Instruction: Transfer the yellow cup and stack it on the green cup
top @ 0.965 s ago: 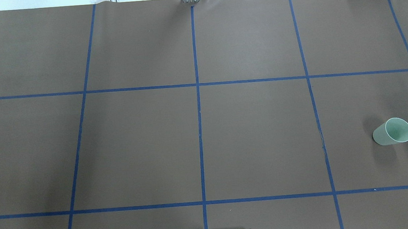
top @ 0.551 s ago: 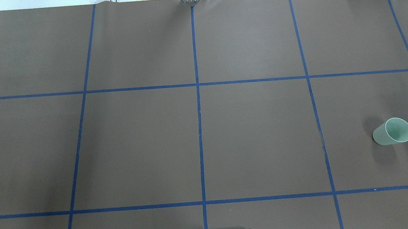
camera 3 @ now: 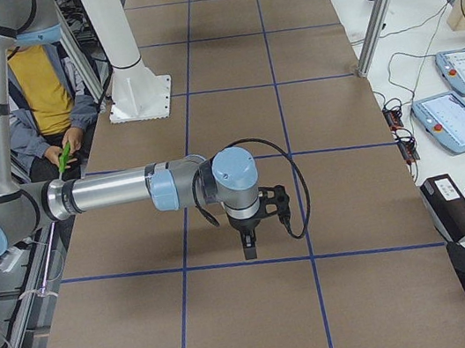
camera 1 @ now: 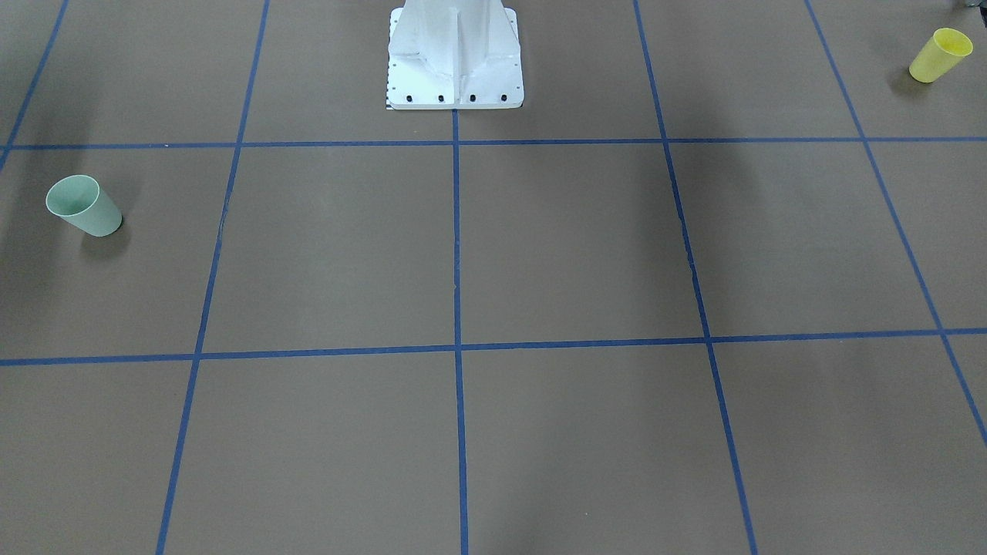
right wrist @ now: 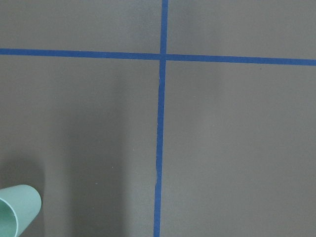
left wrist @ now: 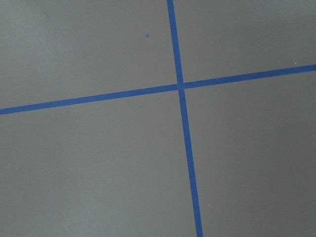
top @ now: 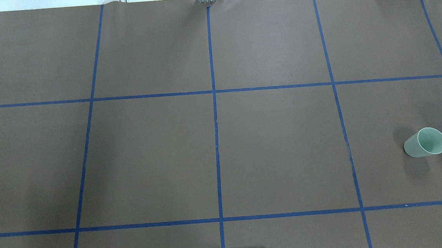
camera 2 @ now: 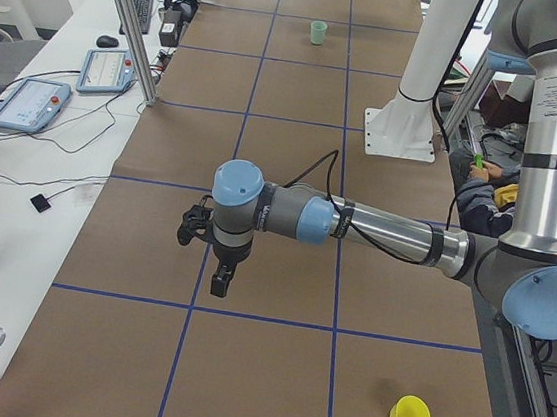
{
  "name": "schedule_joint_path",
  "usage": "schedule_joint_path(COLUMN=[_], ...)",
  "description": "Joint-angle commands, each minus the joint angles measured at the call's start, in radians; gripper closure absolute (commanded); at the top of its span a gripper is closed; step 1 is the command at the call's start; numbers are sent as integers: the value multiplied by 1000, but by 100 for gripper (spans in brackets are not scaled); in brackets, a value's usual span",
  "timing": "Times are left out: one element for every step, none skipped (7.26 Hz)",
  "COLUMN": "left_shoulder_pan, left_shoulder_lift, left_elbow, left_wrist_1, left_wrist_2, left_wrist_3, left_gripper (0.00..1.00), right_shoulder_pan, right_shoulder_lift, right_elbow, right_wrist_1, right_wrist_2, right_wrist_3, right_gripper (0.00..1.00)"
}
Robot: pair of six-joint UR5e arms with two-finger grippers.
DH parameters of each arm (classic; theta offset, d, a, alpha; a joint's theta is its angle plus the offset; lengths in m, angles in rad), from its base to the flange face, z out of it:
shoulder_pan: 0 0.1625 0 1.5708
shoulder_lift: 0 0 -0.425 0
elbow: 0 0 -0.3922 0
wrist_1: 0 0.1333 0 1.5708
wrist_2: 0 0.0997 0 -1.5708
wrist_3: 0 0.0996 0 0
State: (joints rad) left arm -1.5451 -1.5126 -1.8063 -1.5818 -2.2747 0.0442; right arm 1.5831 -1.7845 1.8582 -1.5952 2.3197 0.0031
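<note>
Brown paper-covered bench [top: 149, 152], ruled into squares by blue tape lines [top: 216, 140]; white robot pedestal base [camera 1: 455, 62] bolted at its robot-side edge. Item: small bright yellow plastic cup [camera 1: 938, 54], tapered, upright, mouth up, standing alone on the bench well apart from the left gripper [camera 2: 217, 288], beyond it toward the robot's own left end and closer to the robot-side edge; at the far end of the bench from the right gripper [camera 3: 248, 252]. Item: small pale mint-green plastic cup [top: 424, 142], tapered, upright, mouth up, at the robot's right end of the bench, far from the left gripper; its rim and wall show in the lower left corner of the right wrist view. Both grippers point downward above the bench, each over or beside a tape line; neither touches a cup. They show only in the side views, so I cannot tell whether their fingers are apart or together. Seated person in a yellow top [camera 3: 44, 89] behind the robot.
</note>
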Motion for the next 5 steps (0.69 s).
schedule_joint_path(left_shoulder_pan=[2, 0, 0, -1, -1], left_shoulder_lift=[-24, -37, -29, -27, -9], left_elbow=[7, 8, 10, 1, -5], left_wrist_1=[-149, -176, -176, -178, -179], left_wrist_2=[3, -5, -6, -3, -3], left_wrist_3=[-6, -18, -18, -17, -18], left_gripper=[0, 0, 0, 0, 0], right_shoulder_pan=[0, 0, 0, 0, -2], right_shoulder_lift=[-1, -1, -21, -33, -52], right_elbow=[-7, -11, -19, -24, -22], right_wrist_1=[3, 3, 0, 3, -2], right_wrist_2=[1, 4, 9, 15, 27], right_wrist_3=[-2, -3, 0, -2, -2], right_gripper=[0, 0, 0, 0, 0])
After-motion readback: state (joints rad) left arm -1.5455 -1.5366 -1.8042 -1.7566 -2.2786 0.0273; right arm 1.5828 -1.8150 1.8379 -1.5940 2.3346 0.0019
